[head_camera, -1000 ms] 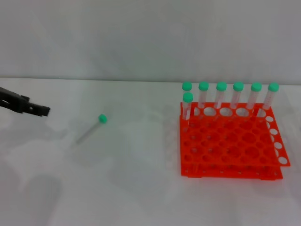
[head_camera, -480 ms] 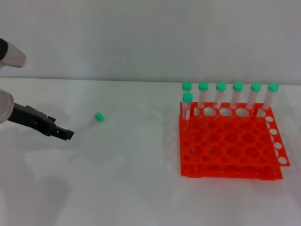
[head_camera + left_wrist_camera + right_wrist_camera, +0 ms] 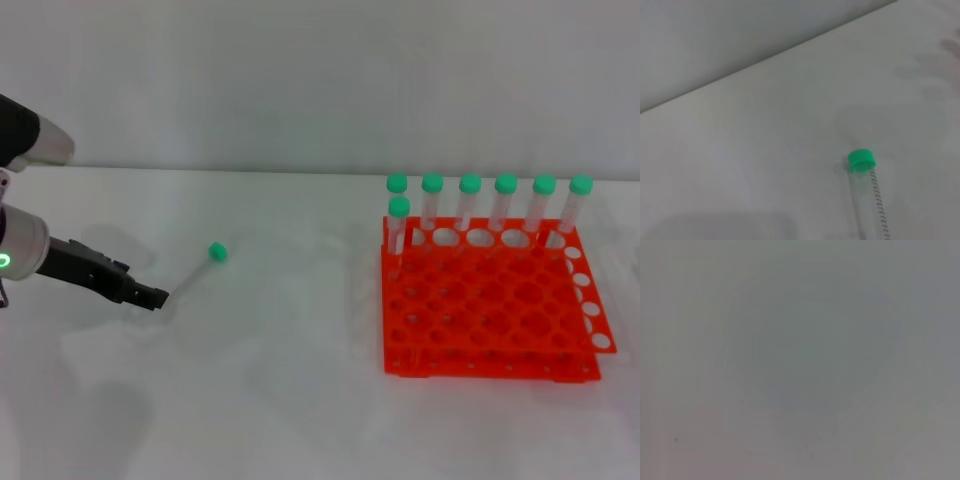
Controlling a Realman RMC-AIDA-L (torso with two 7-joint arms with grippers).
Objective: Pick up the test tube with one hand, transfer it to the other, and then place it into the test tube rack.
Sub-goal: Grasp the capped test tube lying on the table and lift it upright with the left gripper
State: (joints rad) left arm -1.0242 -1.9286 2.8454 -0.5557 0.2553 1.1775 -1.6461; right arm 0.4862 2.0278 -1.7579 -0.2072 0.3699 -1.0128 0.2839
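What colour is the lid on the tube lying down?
Green cap, clearest in the left wrist view.

You've got a plain white table (image 3: 300, 400) filling most of the head view, meeting a pale wall along the upper third of the frame. Lying flat on it, left of center, is the test tube (image 3: 195, 272), green cap pointing toward the upper right. Over on the right side sits the test tube rack (image 3: 490, 310), orange-red, with seven green-capped tubes (image 3: 470, 205) standing along its far edge.
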